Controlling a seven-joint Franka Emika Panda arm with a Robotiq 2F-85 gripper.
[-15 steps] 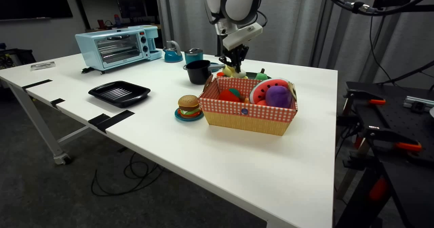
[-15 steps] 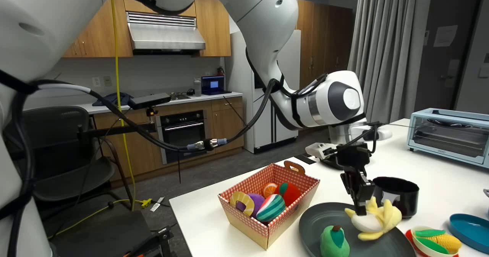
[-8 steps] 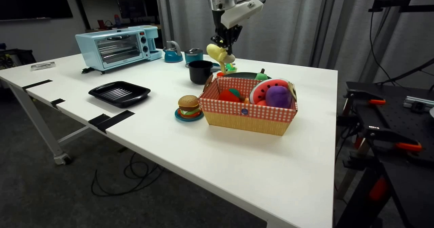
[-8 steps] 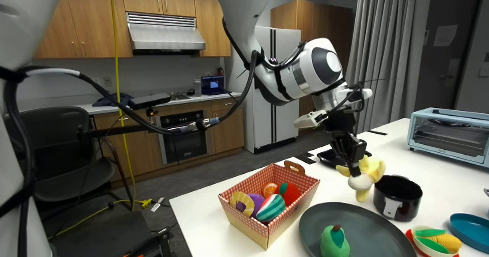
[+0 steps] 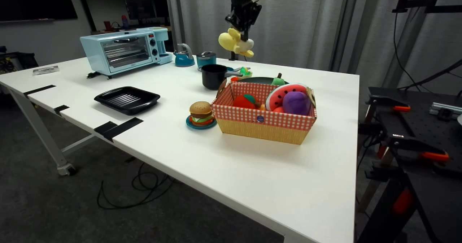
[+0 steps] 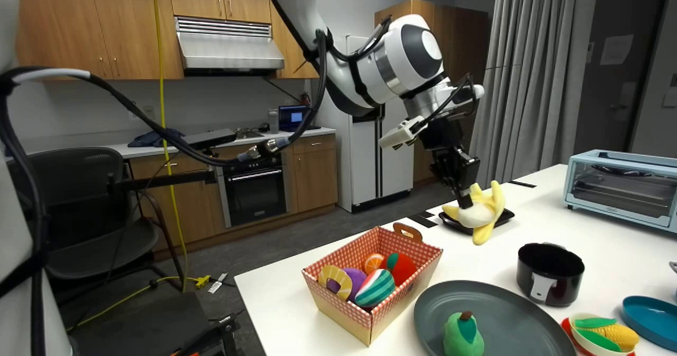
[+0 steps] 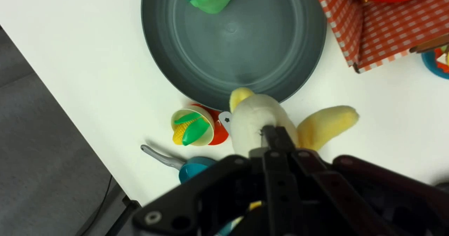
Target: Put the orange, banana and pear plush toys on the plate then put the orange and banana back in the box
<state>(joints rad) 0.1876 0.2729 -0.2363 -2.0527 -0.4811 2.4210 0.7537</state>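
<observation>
White table (image 5: pixel 306 185); well above it, gripper (image 6: pixel 465 201) jaws pinched narrow on banana (image 7: pixel 254 120). Lower than the jaws: grey plate (image 7: pixel 245 50) bearing pear (image 6: pixel 463 336); just beside it, checkered box (image 5: pixel 263 130) with orange (image 6: pixel 373 262) inside. Round label (image 5: pixel 260 118) on box, mark (image 6: pixel 618 209) on toaster oven (image 6: pixel 624 184) well apart from jaws: neither legible.

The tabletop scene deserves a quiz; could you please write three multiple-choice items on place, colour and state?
1. Which holds the pear? A) box B) grey plate C) pot
2. What colour is the toaster oven? A) light blue B) red C) black
3. The gripper is: A) open B) shut, nothing held C) shut on the banana

1 B: the wrist view shows it within the grey plate's outline.
2 A: both exterior views show that casing colour.
3 C: it holds the banana in the air.
</observation>
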